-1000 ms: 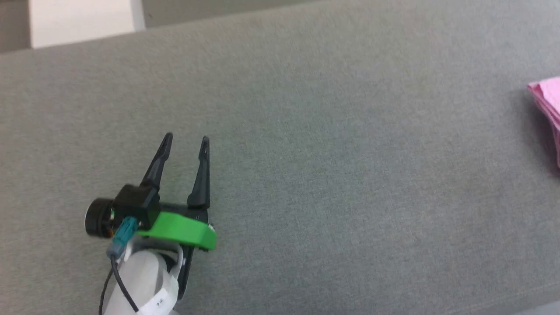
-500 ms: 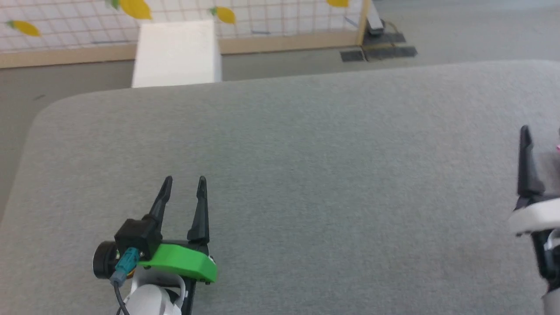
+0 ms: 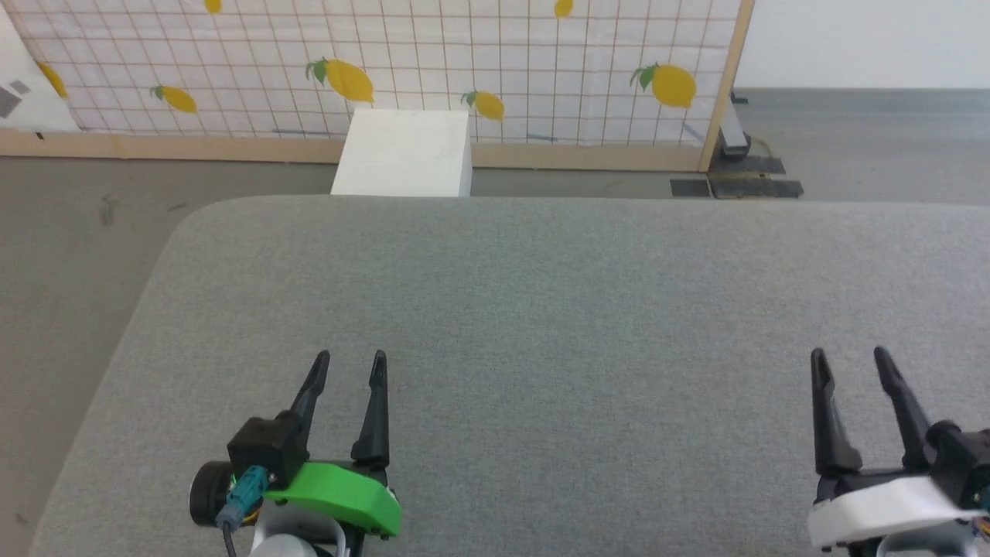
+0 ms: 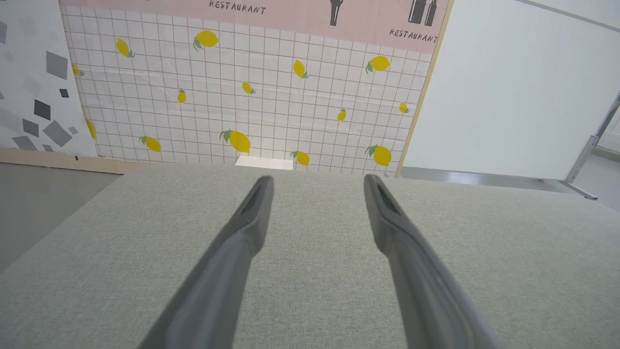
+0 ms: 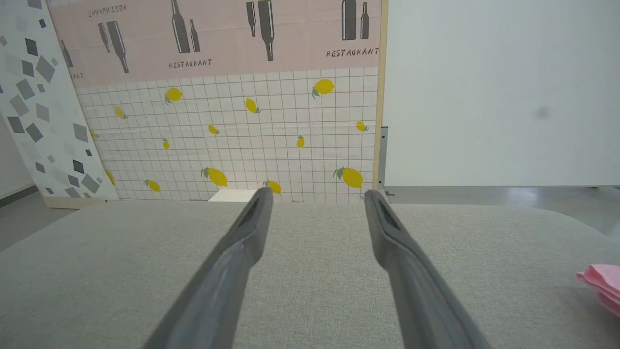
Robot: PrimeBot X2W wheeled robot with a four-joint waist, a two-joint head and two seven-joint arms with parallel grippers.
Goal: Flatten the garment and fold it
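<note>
Head view: left claw (image 3: 349,357) and right claw (image 3: 849,354), long dark tapered fingers parted, both empty, above grey woven-fabric desk (image 3: 541,271) with rounded corner; white box (image 3: 402,151) beyond.
Left wrist view: lemon-print grid panel (image 4: 271,97), topped by pink band (image 4: 290,12) lettered "RESTAURANT".
Right wrist view: garment (image 5: 600,286), pink, thin, bunched on desk at right edge, well apart from right claw.

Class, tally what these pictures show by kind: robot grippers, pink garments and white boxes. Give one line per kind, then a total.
Grippers: 2, the left gripper and the right gripper
Pink garments: 1, the garment
White boxes: 1, the white box
Total: 4
</note>
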